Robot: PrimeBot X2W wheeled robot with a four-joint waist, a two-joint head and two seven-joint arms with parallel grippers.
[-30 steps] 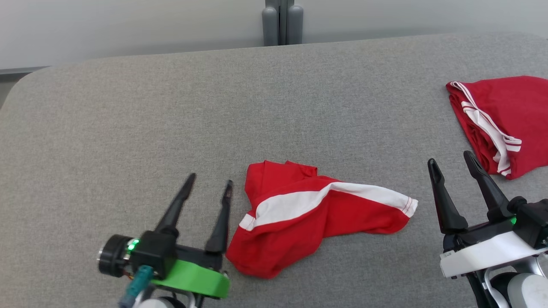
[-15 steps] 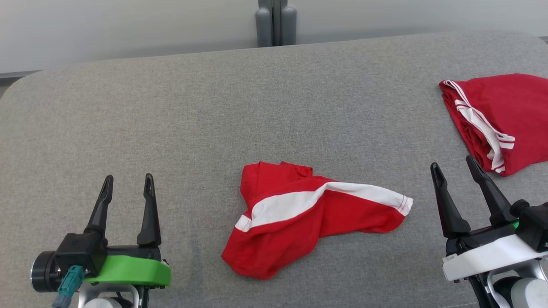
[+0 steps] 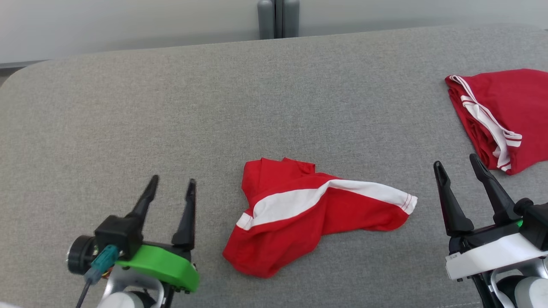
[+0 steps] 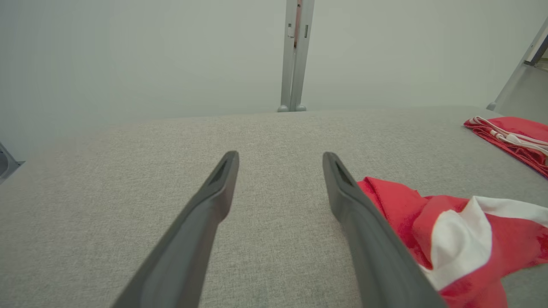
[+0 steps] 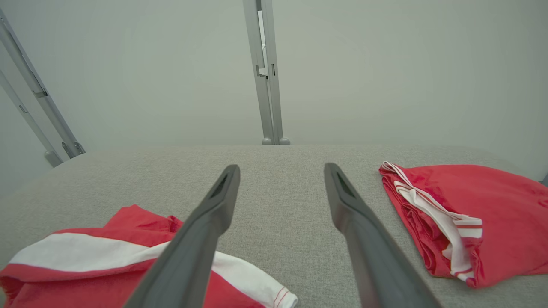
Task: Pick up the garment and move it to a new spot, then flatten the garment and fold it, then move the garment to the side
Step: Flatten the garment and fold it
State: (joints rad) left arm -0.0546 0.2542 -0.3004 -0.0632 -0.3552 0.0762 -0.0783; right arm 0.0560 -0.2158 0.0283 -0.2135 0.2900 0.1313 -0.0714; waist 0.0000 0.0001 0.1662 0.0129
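Observation:
A crumpled red garment with a broad white band (image 3: 308,214) lies on the grey fabric table (image 3: 171,107) near its front middle. My left gripper (image 3: 173,179) stands open just left of it, apart from the cloth, nothing between its fingers. In the left wrist view the left gripper (image 4: 280,156) points over bare table, with the garment (image 4: 471,222) beside its right finger. My right gripper (image 3: 455,160) is open to the right of the garment's white-hemmed end. In the right wrist view the right gripper (image 5: 282,167) has the garment (image 5: 85,265) at lower left.
A second red garment with white stripes, folded (image 3: 509,115), lies at the table's right edge, close beyond my right gripper. A grey metal post (image 3: 278,17) stands behind the table's far edge. The table's rounded left corner (image 3: 25,72) shows at upper left.
My left gripper swung away to the left, then came partway back toward the garment. The right gripper and both garments have stayed put; the head view shifted slightly.

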